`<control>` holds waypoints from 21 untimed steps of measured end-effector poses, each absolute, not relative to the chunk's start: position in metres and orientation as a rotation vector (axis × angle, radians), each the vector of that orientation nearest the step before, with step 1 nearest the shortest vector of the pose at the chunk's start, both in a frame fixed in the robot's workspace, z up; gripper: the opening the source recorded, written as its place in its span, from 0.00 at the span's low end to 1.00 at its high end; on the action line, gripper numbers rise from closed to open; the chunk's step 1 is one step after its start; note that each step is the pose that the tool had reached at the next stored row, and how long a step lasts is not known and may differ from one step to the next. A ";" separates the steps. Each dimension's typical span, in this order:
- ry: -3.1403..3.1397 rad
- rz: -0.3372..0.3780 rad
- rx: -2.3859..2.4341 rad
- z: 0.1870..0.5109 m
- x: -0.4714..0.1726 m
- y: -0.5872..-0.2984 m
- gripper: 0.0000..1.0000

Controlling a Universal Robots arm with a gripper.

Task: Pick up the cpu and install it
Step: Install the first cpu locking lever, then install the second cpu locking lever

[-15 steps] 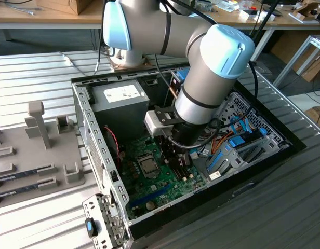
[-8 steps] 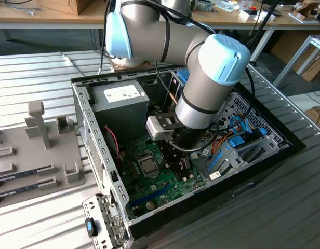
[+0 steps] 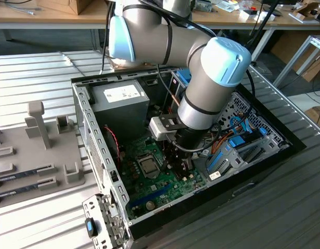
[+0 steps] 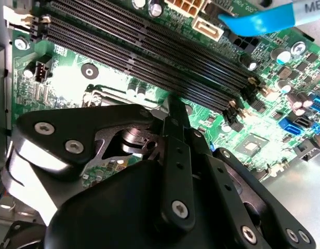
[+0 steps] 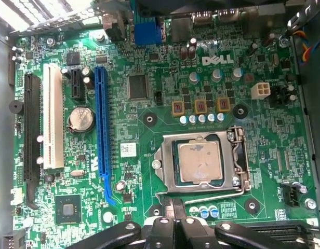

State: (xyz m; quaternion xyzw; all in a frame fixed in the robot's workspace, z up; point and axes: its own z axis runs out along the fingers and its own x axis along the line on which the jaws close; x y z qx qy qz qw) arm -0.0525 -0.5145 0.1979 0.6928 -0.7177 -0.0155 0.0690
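Observation:
The cpu (image 5: 200, 162) lies flat in its socket on the green motherboard (image 5: 149, 93), silvery top up, with the socket's metal frame (image 5: 165, 161) around it. In the exterior view the cpu (image 3: 148, 165) sits mid-board inside the open computer case (image 3: 97, 155). My gripper (image 5: 176, 220) hovers just beside the socket, between it and the black memory slots (image 4: 149, 46). Its fingers are shut with nothing between them. The gripper (image 3: 176, 158) points down into the case, to the exterior view's right of the socket. The gripper (image 4: 176, 111) covers most of the socket in the second wrist view.
A grey power-supply box (image 3: 121, 98) fills the case's back corner. Blue cables (image 4: 264, 21) run near the memory slots. A blue slot (image 5: 101, 129), a white slot (image 5: 53, 119) and a coin battery (image 5: 81, 118) lie beside the socket. A grey fixture tray (image 3: 35, 155) stands outside the case.

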 end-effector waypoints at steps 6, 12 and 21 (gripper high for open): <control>-2.160 -0.045 2.085 0.195 -0.050 -0.515 0.11; -2.160 -0.045 2.085 0.224 -0.050 -0.514 0.11; -2.163 -0.061 2.090 0.248 -0.048 -0.502 0.11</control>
